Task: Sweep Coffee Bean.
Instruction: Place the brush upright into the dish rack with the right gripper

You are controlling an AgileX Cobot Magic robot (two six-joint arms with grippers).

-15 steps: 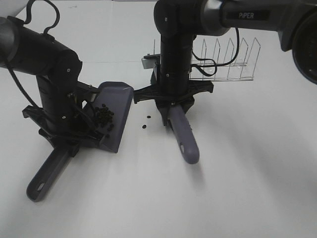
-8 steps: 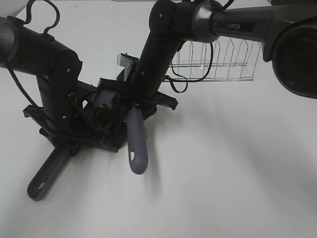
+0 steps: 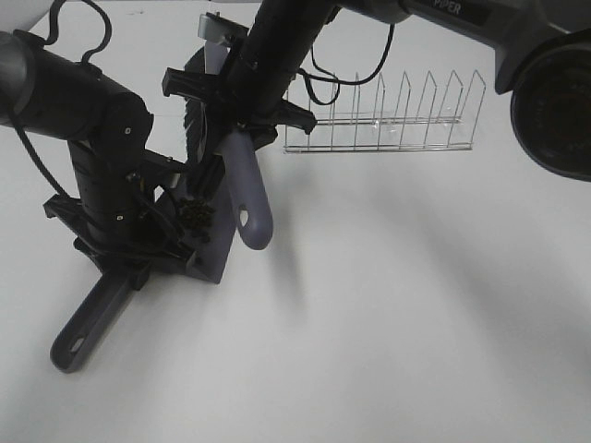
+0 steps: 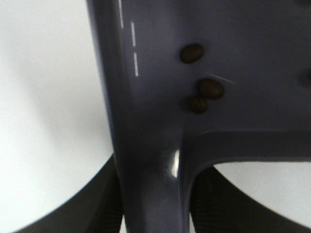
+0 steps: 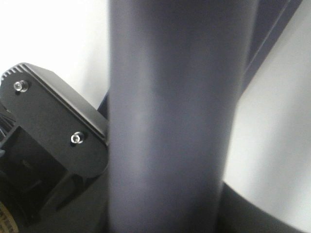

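Note:
My left gripper (image 3: 126,265) is shut on the handle (image 3: 88,323) of a grey-purple dustpan (image 3: 215,254) that rests on the white table. Coffee beans (image 3: 196,218) lie clustered in the pan. In the left wrist view three coffee beans (image 4: 203,90) sit on the dustpan floor (image 4: 252,43), and dark fingers (image 4: 95,208) flank the handle. My right gripper (image 3: 238,129) is shut on a brush. It holds the brush raised over the pan, with the black bristles (image 3: 192,125) above the beans and the grey handle (image 3: 249,198) hanging down. That brush handle (image 5: 175,116) fills the right wrist view.
A clear wire rack (image 3: 383,120) stands at the back right, behind the right arm. The white table (image 3: 416,305) stretches to the right and front. The left arm's black body (image 3: 102,157) stands over the pan's left side.
The right arm swung left and lifted the brush from the table beside the pan to above it. The two loose beans seen on the table earlier no longer show. The left arm stayed still.

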